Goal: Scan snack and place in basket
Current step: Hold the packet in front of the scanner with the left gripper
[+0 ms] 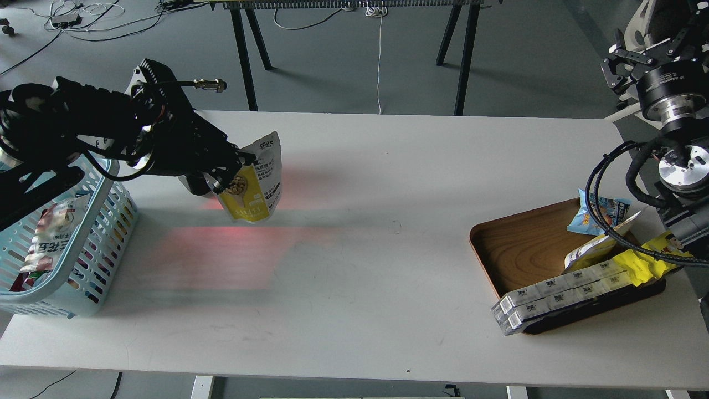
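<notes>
Basket (83,288) sits lower left; left tool (224,177), clamped on the snack (255,185), should clear its rim before release.

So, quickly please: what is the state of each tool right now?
Left tool: closed, holding the pouch above the table.
Right tool: holding nothing; open or closed cannot be told.

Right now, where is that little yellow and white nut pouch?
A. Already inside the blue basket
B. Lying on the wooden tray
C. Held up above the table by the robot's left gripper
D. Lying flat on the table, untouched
C: the snack hangs above the white table, clamped by the left gripper, between the basket and the wooden tray.
</notes>
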Controlling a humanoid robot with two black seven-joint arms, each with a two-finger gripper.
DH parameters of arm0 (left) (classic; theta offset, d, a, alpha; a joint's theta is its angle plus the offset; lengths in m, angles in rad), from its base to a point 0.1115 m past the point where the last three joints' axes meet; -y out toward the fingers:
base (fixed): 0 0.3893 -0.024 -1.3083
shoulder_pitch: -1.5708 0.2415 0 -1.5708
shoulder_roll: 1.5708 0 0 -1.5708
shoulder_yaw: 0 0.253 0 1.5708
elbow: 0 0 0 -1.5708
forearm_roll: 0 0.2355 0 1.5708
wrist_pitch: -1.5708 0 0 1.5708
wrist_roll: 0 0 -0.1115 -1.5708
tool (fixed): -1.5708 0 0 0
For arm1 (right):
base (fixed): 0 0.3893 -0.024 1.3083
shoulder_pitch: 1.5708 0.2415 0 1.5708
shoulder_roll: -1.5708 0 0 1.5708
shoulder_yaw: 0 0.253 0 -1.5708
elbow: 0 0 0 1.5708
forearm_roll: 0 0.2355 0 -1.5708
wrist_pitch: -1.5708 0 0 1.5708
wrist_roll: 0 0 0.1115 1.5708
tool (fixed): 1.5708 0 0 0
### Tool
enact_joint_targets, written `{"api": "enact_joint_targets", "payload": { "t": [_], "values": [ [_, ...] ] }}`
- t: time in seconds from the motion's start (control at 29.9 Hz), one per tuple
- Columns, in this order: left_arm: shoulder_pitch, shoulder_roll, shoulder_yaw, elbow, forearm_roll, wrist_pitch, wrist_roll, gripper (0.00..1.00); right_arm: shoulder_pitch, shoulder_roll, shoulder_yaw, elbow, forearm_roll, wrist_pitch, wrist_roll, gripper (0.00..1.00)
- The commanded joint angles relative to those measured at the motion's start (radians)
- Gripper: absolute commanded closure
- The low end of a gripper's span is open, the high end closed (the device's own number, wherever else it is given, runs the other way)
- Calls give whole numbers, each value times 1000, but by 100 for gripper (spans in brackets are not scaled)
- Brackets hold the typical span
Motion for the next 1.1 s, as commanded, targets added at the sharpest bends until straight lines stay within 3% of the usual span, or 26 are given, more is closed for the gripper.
{"api": "enact_joint_targets", "payload": {
  "t": [0.0,1.07],
  "values": [
    [-8,4,4,0,0,0,0,100,1,0,1,0,0,0,0,1],
    [-83,43,16,-114,0,0,0,100,-11,-44,17,-2,0,0,1,1]
  ]
}}
